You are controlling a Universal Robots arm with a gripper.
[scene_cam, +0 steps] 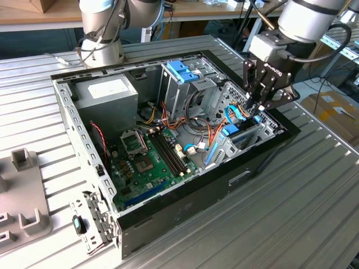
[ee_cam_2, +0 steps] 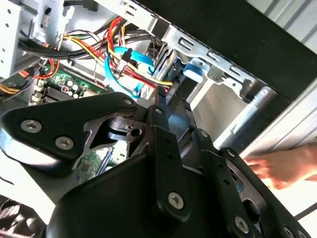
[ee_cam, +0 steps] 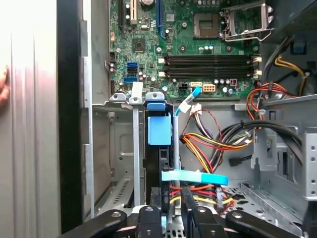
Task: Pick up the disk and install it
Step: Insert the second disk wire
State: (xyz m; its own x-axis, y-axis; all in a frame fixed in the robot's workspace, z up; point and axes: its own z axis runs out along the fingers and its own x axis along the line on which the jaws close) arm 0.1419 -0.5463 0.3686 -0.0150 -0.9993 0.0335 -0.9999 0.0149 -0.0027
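Observation:
The disk [ee_cam: 159,131] stands on edge in a narrow metal slot of the drive bay, at the open computer case's [scene_cam: 168,216] end on the exterior view's right. Its light blue carrier tab faces the motherboard side. In the exterior view that blue carrier [scene_cam: 233,133] shows just below my gripper [scene_cam: 259,110], which hangs over the bay with its fingers close together. In the first wrist view my gripper [ee_cam: 172,218] straddles the disk's near edge and looks shut on it. The blue tab [ee_cam_2: 194,69] also shows past the black finger links in the second wrist view.
Red, yellow and orange cables [ee_cam: 213,144] and a flat blue cable [ee_cam: 195,177] crowd the bay beside the slot. A tall drive cage with a blue bracket [scene_cam: 182,71], the power supply [scene_cam: 109,95] and the motherboard [scene_cam: 148,162] fill the case. A hand [ee_cam_2: 282,168] rests outside the case wall.

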